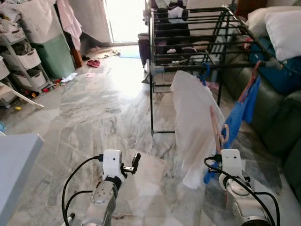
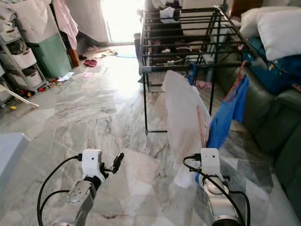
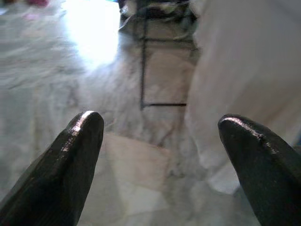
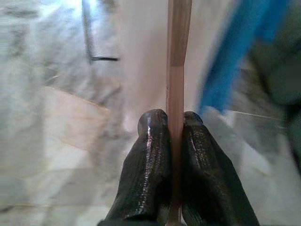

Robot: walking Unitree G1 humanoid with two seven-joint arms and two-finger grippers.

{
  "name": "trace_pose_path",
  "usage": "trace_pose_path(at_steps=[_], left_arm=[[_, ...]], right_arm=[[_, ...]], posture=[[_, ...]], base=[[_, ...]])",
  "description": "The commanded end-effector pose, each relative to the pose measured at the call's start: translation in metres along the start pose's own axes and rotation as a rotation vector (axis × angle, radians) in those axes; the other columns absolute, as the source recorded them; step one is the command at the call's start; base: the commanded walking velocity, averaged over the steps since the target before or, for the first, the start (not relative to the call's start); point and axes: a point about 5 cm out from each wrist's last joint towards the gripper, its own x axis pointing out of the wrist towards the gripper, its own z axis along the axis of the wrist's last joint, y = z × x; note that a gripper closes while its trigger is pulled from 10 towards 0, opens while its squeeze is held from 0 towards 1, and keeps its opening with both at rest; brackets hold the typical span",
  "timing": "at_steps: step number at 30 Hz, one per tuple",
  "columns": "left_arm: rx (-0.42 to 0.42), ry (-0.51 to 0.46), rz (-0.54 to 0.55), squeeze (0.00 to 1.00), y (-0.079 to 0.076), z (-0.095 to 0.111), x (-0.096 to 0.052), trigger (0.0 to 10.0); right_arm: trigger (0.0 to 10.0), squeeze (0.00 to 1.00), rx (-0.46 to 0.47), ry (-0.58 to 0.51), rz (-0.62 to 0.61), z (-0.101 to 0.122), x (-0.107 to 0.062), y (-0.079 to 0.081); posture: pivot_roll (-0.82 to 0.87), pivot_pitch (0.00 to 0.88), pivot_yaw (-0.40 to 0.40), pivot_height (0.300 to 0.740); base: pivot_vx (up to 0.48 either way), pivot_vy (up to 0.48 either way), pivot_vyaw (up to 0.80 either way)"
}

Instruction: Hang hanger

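Observation:
My right gripper (image 4: 175,123) is shut on the thin wooden bar of a hanger (image 4: 178,66), which stands upright between its fingers. A white garment (image 1: 193,120) hangs behind this hanger (image 1: 217,126) and drapes down toward the floor, just in front of the black drying rack (image 1: 197,42). The rack's near bars stand a little beyond and above the hanger's top. My left gripper (image 1: 135,162) is open and holds nothing, low over the marble floor to the left; its two fingers (image 3: 77,155) point toward the rack's leg.
A blue garment (image 1: 242,109) hangs off the rack's right side, close to the white one. A dark green sofa (image 1: 277,110) with a white pillow (image 1: 284,28) lines the right. Storage drawers (image 1: 23,61) and a grey surface (image 1: 14,160) are on the left.

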Motion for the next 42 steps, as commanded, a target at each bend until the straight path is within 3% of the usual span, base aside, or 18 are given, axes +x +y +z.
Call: trace_pose_path(at_steps=[1,14,15,18,21,36,42], left_arm=[[0.011,-0.008,0.002,0.00,0.002,0.003,0.001,10.0],[0.015,-0.005,-0.001,0.00,-0.001,0.003,0.003,10.0],[0.014,-0.004,-0.001,0.00,-0.001,0.002,0.003,10.0],[0.014,-0.002,-0.003,0.00,-0.002,0.001,0.003,10.0],[0.015,0.001,-0.006,0.00,-0.004,0.001,0.004,10.0],[0.021,0.009,-0.010,0.00,-0.005,-0.001,0.004,10.0],[0.020,0.025,-0.006,0.00,-0.005,-0.004,0.003,10.0]], right_arm=[[10.0,0.00,0.000,-0.023,0.026,0.007,0.001,0.004],[10.0,0.00,0.007,-0.023,0.053,0.007,0.001,0.004],[10.0,0.23,0.001,-0.028,0.065,0.008,0.001,0.005],[10.0,0.17,-0.008,-0.032,0.077,0.008,0.000,0.006],[10.0,0.00,-0.005,-0.022,0.090,0.007,0.000,0.008],[10.0,0.00,-0.008,-0.010,0.127,0.007,0.000,0.013],[10.0,0.00,0.007,-0.035,0.070,0.016,0.003,0.005]], posture=[[-0.08,0.000,0.040,0.740],[-0.09,0.000,0.037,0.740],[-0.09,0.000,0.037,0.740],[-0.09,0.000,0.037,0.740],[-0.10,0.000,0.038,0.740],[-0.10,0.000,0.038,0.740],[-0.10,0.000,0.036,0.740]], base=[[0.379,0.000,0.00],[0.370,0.000,0.12],[0.360,0.000,0.59],[0.356,0.000,0.65],[0.353,0.000,0.64],[0.337,0.000,0.47],[0.297,0.000,0.00]])
